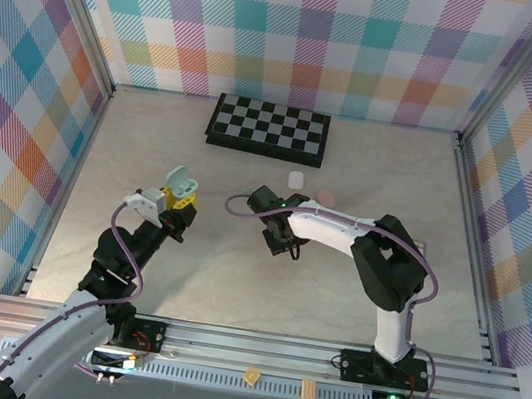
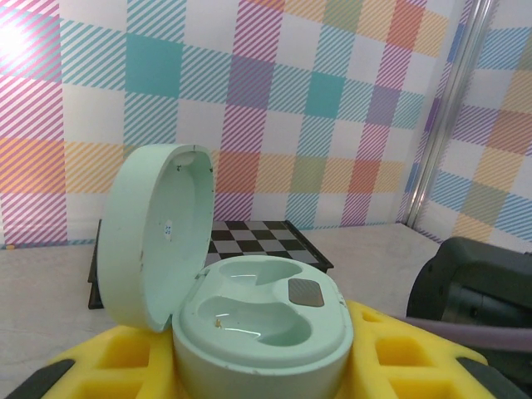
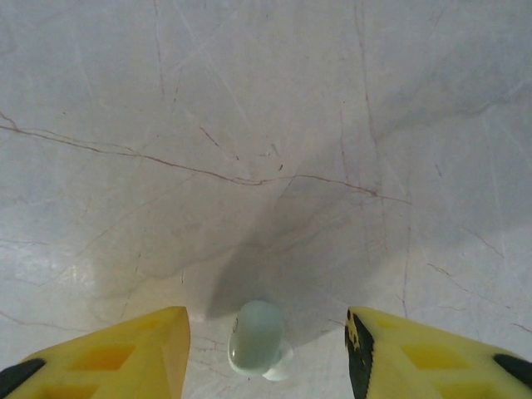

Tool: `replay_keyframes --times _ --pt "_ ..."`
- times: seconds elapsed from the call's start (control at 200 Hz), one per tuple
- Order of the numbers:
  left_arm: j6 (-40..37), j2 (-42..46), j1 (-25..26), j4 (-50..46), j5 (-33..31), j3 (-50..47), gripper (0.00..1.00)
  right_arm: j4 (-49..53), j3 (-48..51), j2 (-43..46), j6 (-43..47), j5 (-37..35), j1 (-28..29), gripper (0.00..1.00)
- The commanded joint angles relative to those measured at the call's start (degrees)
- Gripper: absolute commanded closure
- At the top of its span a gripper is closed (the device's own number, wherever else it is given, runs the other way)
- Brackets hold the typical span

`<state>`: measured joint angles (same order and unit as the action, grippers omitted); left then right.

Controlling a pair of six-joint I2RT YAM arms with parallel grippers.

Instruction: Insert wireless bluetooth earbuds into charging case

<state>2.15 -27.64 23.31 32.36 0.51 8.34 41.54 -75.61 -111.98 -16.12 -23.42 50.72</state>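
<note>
Yellow fingers [image 3: 141,353] of the right pincer [image 3: 266,322] stand well apart, pointing down at the tabletop [image 3: 249,125]. One pale green earbud [image 3: 256,337] lies on the pale, faintly veined surface between them. There is a clear gap on either side, so neither finger touches it and nothing is held. A soft shadow spreads over the tabletop just beyond the earbud.

From above, this pincer sits near the middle of the tabletop, at the end of the right arm [image 1: 378,258], which bends in from the right.

The left pincer [image 2: 258,370] is closed on a pale green charging case [image 2: 266,324], gripped low on its body between yellow fingers. The case is raised above the tabletop and stands open, with its rounded lid [image 2: 158,241] hinged up on the left. Both moulded wells inside are bare, and a small grey patch sits near the right one. In the overhead view the case is left of centre, well apart from the earbud.

Farther back, a small white rounded case [image 1: 296,179] and a pinkish one [image 1: 327,199] lie near each other on the tabletop. Beyond them a black and white checkerboard [image 1: 269,127] lies flat by the back wall. Pastel plaid walls [image 1: 304,23] enclose the tabletop on three sides.
</note>
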Motion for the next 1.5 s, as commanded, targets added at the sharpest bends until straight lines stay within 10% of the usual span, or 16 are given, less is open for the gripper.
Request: replay_keyframes --times 0.0,1.12,1.495 --pt "1.2 0.4 -0.7 0.5 -0.2 0.8 0.72 3.0 -1.8 -1.4 -0.8 -2.1 0.5 0.52" --pt "1.8 -2.1 -0.8 2.5 3.6 1.6 0.72 9.6 -6.3 -6.7 0.7 -9.3 0.4 0.77" --pt "0.0 -4.0 -0.8 1.5 8.6 3.0 0.71 4.9 -2.9 0.6 -1.0 0.3 -2.0 0.81"
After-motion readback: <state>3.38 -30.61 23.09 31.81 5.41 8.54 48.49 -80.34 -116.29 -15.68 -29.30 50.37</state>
